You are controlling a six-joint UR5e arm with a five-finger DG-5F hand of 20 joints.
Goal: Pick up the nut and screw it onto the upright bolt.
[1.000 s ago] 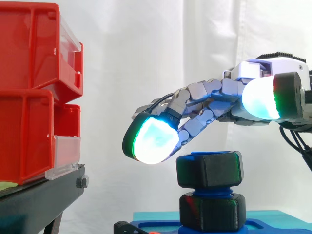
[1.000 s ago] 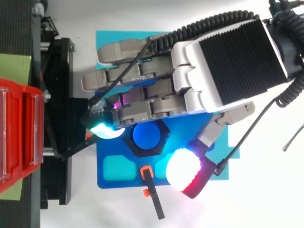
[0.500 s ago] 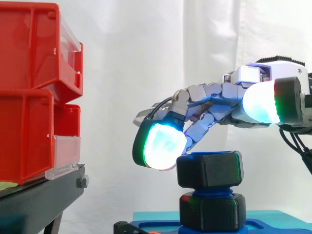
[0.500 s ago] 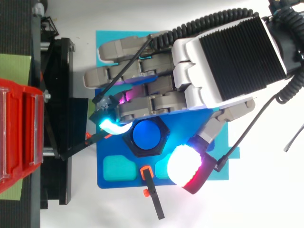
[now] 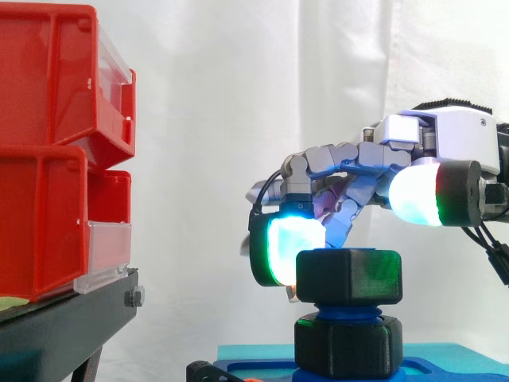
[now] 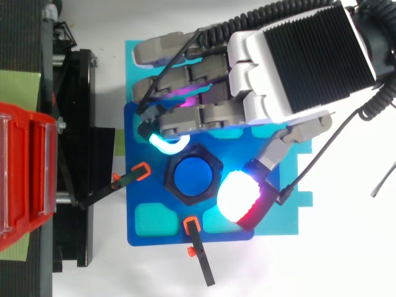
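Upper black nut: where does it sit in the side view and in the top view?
Side view: the upper nut is lower right of centre, stacked above a second nut.
Top view: it is the black hexagon near the middle.
Shared landmark: the blue bolt through it.

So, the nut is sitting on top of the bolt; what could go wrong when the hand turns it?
1. The finger and thumb lie on either side of the nut; a turn may slip off or push it sideways.
2. The nut seems to sit only at the top of the blue bolt; a sideways push could tilt it and jam the thread.
3. An orange-tipped clamp lies close on the blue base; the hand might hit it.
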